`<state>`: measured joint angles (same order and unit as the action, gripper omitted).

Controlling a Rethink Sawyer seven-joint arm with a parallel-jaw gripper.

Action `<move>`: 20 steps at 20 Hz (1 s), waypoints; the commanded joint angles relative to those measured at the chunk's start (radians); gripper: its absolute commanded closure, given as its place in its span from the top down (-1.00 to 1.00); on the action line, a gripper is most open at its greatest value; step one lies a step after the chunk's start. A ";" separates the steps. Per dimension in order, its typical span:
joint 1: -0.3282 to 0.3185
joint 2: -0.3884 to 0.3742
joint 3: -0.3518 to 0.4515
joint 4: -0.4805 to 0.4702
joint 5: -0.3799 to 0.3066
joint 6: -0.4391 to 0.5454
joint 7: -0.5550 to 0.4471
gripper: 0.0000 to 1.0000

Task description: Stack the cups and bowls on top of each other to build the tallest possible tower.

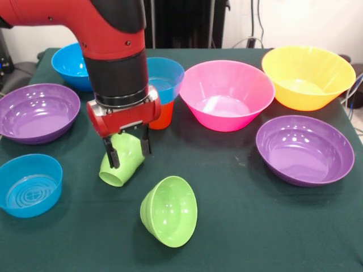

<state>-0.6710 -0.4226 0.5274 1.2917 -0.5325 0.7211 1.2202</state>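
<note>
My gripper [129,158] is open over the lime green cup [118,171], one finger on each side. The cup is tilted, its mouth pointing down and to the left, on the green cloth. Right behind the gripper, an orange cup [165,117] stands upside down with a blue bowl [166,76] resting on it. A small lime green bowl [169,211] lies tipped on its side in front. Also on the table are a pink bowl [227,95], a yellow-orange bowl [309,76], two purple bowls [304,149] [37,112] and two more blue bowls [69,63] [29,185].
The dark green tablecloth [238,226] covers the table. The arm's black and red wrist [116,73] hides part of the blue bowl on the orange cup. Cables and dark stands are behind the table's far edge.
</note>
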 commanded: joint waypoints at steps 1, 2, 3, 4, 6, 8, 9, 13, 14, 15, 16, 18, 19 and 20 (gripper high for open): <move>0.017 0.056 0.020 -0.044 -0.095 0.018 -0.194 1.00; 0.020 0.057 0.021 -0.048 -0.097 0.023 -0.193 1.00; 0.021 0.056 0.022 -0.050 -0.099 0.027 -0.192 1.00; 0.023 0.058 0.021 -0.053 -0.103 0.031 -0.192 1.00; 0.026 0.063 0.019 -0.057 -0.108 0.038 -0.191 1.00; 0.031 0.070 0.014 -0.059 -0.109 0.046 -0.185 1.00; 0.034 0.070 0.012 -0.059 -0.108 0.051 -0.183 1.00; 0.047 0.059 -0.006 -0.073 -0.119 0.074 -0.179 1.00; 0.050 0.059 -0.009 -0.077 -0.121 0.081 -0.181 1.00; 0.052 0.060 -0.012 -0.082 -0.122 0.088 -0.183 1.00; 0.052 0.060 -0.015 -0.085 -0.125 0.093 -0.187 1.00; 0.054 0.059 -0.024 -0.097 -0.134 0.106 -0.194 1.00; 0.054 0.060 -0.026 -0.102 -0.136 0.112 -0.197 1.00; 0.053 0.062 -0.027 -0.108 -0.139 0.114 -0.200 1.00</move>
<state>-0.6570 -0.3666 0.5258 1.2590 -0.5781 0.7215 1.2202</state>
